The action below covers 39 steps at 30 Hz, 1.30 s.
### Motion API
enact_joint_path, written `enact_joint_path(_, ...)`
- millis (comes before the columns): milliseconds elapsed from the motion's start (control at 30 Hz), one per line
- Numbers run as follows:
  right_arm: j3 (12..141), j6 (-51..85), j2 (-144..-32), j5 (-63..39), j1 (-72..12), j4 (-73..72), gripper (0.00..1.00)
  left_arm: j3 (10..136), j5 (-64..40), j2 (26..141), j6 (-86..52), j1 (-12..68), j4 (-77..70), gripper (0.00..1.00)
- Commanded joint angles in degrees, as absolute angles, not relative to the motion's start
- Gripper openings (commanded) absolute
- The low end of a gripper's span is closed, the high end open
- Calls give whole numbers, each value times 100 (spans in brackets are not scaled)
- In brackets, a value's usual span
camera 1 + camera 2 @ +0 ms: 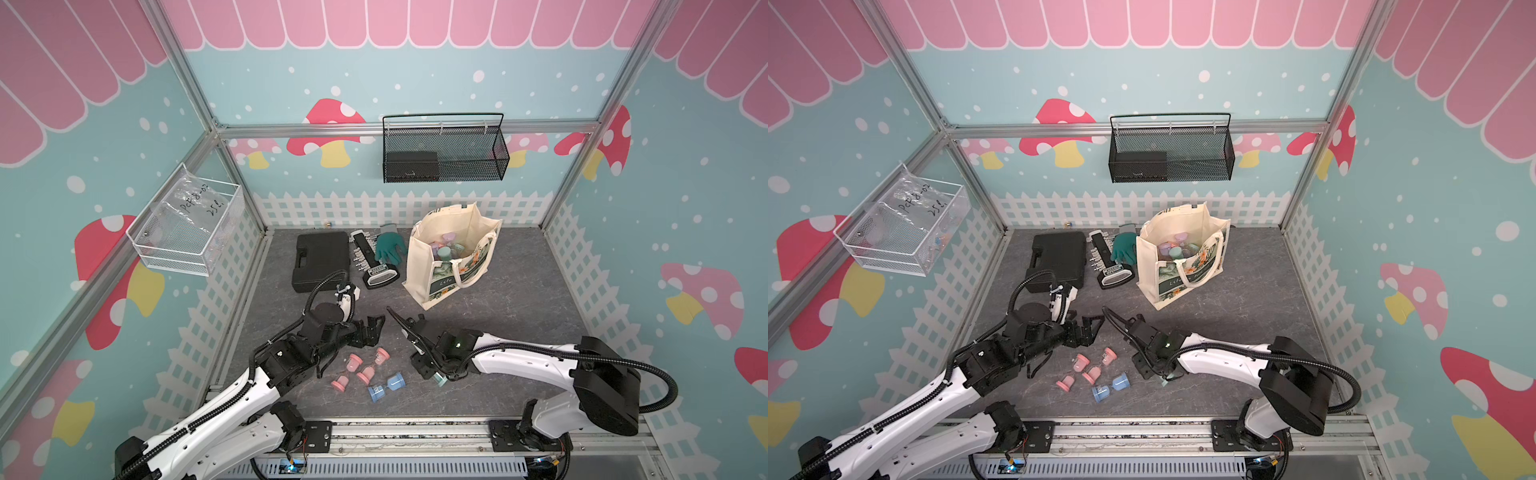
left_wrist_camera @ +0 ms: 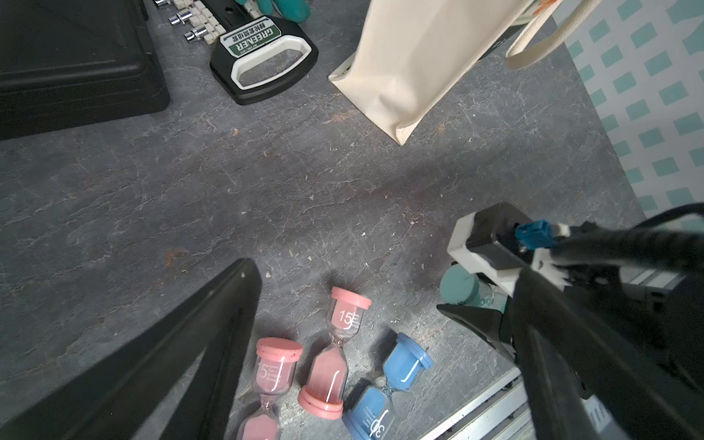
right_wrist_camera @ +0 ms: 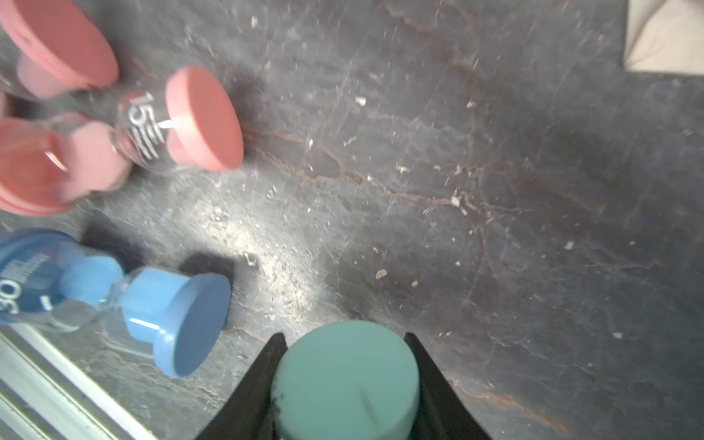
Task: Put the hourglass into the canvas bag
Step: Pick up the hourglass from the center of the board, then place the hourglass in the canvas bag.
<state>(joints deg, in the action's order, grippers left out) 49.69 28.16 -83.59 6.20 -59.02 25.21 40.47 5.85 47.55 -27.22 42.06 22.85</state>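
Right gripper (image 3: 344,337) is clamped on the teal hourglass (image 3: 344,381), down low, looks like it's gripped for a lift; bag (image 1: 428,257) stands well apart, mouth up for an easy drop; left gripper (image 1: 374,326) hangs spread and empty by the pink hourglasses (image 1: 367,374)
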Motion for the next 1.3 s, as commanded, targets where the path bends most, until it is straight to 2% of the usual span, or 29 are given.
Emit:
enact_joint_path(0, 5230, 2785, -8087, 783, -5781, 2442, 31, 4250, 666, 4685, -2708, 4175, 2219, 99)
enact_joint_path(300, 5778, 2537, -7597, 861, -5352, 2227, 30, 4443, 686, 4754, -2628, 4175, 2123, 100)
enact_joint_path(567, 6353, 2229, -7353, 481, -4893, 1814, 29, 4722, 597, 4958, -2518, 4170, 1957, 99)
enact_joint_path(1267, 8426, 1321, -7715, 718, -4095, 1564, 26, 5345, 178, 5643, -2288, 4166, 1557, 99)
